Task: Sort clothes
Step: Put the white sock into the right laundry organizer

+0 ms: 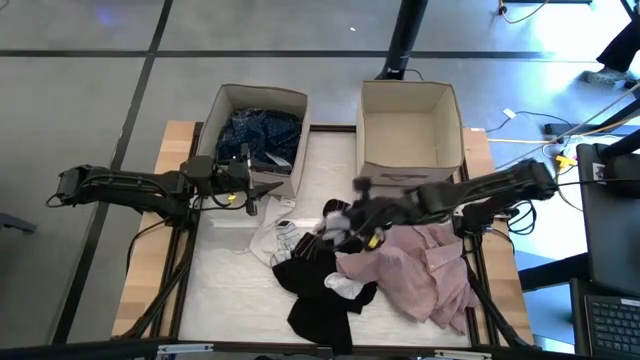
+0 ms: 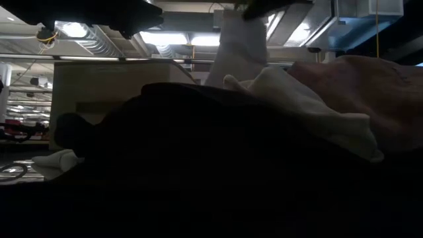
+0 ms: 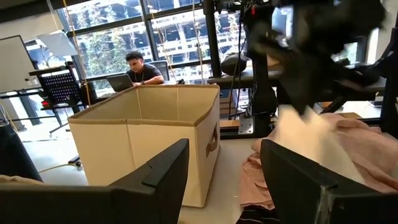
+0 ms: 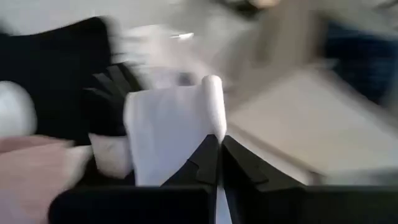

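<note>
My right gripper [image 1: 345, 222] is over the middle of the table, shut on a white piece of clothing [image 4: 168, 130] that hangs below it [image 2: 241, 49]. Under it lies the pile of clothes: a black garment [image 1: 315, 290], a pale pink shirt [image 1: 425, 270] and another white piece [image 1: 278, 240]. A navy dotted garment [image 1: 258, 130] lies inside the left beige box [image 1: 298, 170]. My left gripper [image 3: 224, 180] is open and level beside that box, with nothing between its fingers. My right gripper pinches the white piece's upper part [image 4: 210, 106] between its two shut fingers. The fingers slant down from the table's right side. The cloth hangs slack below them, and its lower end [image 2: 228, 76] reaches down to the pile.
The right beige box [image 1: 410, 150] stands at the far side of the table, just beyond my right gripper. Both boxes take up the far half; the pile covers the near middle and right. A person sits at a laptop [image 3: 140, 68] in the room behind.
</note>
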